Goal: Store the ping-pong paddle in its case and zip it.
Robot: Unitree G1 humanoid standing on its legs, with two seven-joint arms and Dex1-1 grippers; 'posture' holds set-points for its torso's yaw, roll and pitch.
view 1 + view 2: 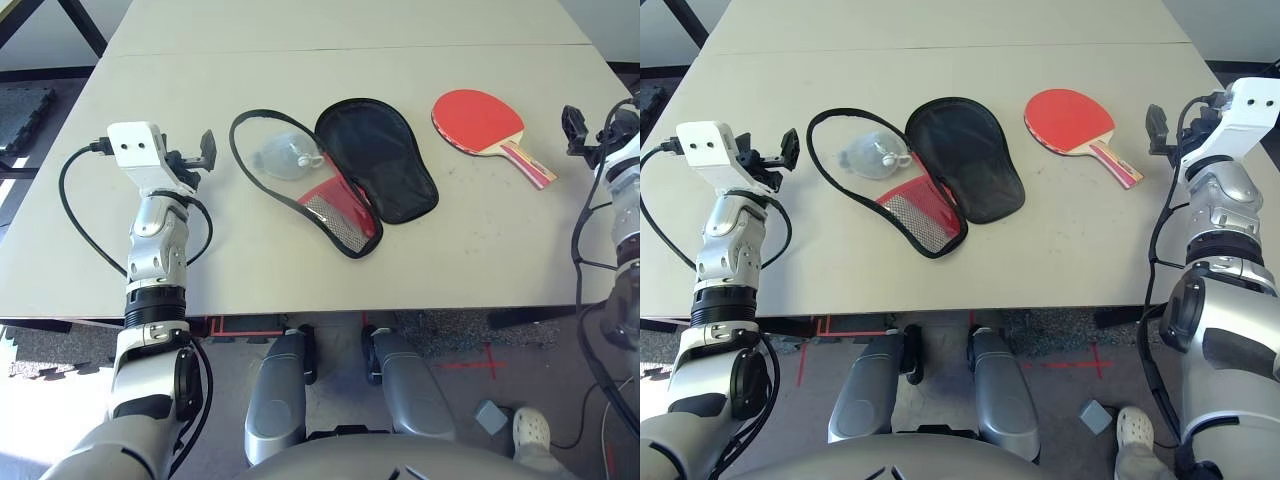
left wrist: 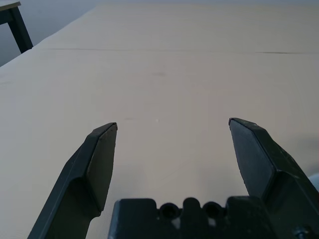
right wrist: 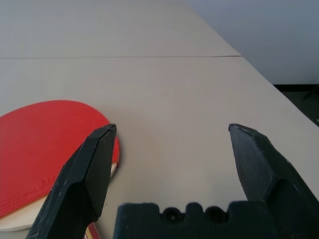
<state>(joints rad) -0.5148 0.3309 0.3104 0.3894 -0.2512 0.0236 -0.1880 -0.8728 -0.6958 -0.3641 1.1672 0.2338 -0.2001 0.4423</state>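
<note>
With both the left gripper (image 2: 172,124) and right gripper (image 3: 172,127) spread wide and empty, take the ping-pong paddle (image 1: 1070,120) near the desk's (image 1: 1090,240) right edge by its handle, keeping the blade flat for the unzipped case (image 1: 940,170) mid-desk.

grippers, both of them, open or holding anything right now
Left gripper: open, holding nothing.
Right gripper: open, holding nothing, beside the round red ping-pong paddle.
</note>
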